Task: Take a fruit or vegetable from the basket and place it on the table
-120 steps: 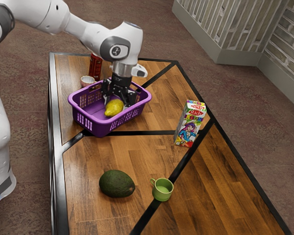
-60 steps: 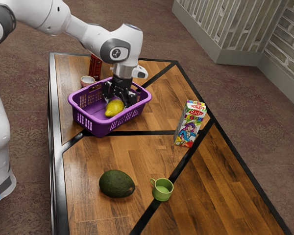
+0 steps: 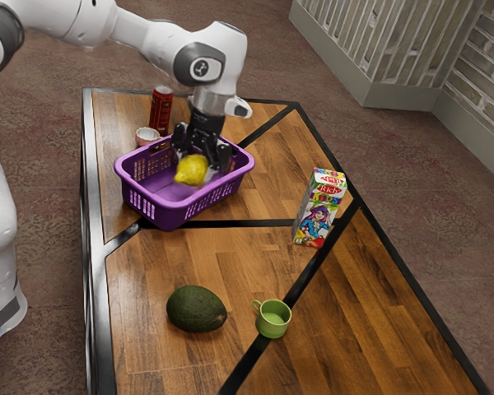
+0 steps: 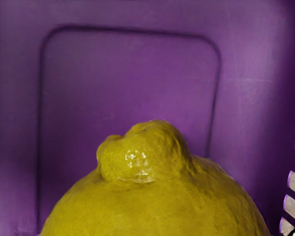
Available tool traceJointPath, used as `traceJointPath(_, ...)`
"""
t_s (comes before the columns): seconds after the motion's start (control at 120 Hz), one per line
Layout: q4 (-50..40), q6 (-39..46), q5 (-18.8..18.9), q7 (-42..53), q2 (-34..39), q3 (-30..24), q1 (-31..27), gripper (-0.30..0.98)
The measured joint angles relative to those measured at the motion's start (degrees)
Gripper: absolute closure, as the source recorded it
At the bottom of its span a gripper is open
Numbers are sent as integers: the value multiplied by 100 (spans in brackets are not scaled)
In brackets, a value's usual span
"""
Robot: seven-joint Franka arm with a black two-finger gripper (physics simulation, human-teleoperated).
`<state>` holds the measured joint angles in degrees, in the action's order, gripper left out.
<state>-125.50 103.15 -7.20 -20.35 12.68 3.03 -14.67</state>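
- White arm (image 3: 152,37): enters at the exterior view's left, reaching over to the purple basket (image 3: 140,196).
- Small pale bowl (image 3: 147,136): just beyond the basket's far side, toward the exterior view's left.
- Red can (image 3: 160,109): upright, beyond the basket, near the bowl.
- Lemon (image 3: 189,170): yellow, off the basket's floor, over its inside; whether its underside clears the rim is hard to judge from this angle. Wrist view: knobbly tip against the purple floor, slotted wall to one side.
- Avocado (image 3: 196,309): dark green, on its side on the wooden table (image 3: 395,313), camera side of the basket, well apart from it.
- Gripper (image 3: 200,169): black, pointing down over the basket, clenched around the lemon, a finger at either side.
- Green cup (image 3: 272,319): upright, camera side of the basket and toward the exterior view's right, near the avocado.
- Printed carton (image 3: 319,209): standing to the exterior view's right of the basket, apart from it.
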Motion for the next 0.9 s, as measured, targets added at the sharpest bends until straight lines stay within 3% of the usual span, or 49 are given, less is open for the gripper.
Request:
traceJointPath(0.183, 1011, -803, 190, -5, -33, 104, -25, 24)
traceJointPath(0.442, 2815, -1067, 958, -18, -130, 137, -67, 23)
traceJointPath(0.542, 2939, -486, 1167, -11, -434, 146, -262, 23)
traceJointPath(0.9, 1821, 3003, 1342, -75, -1569, 450, -377, 22)
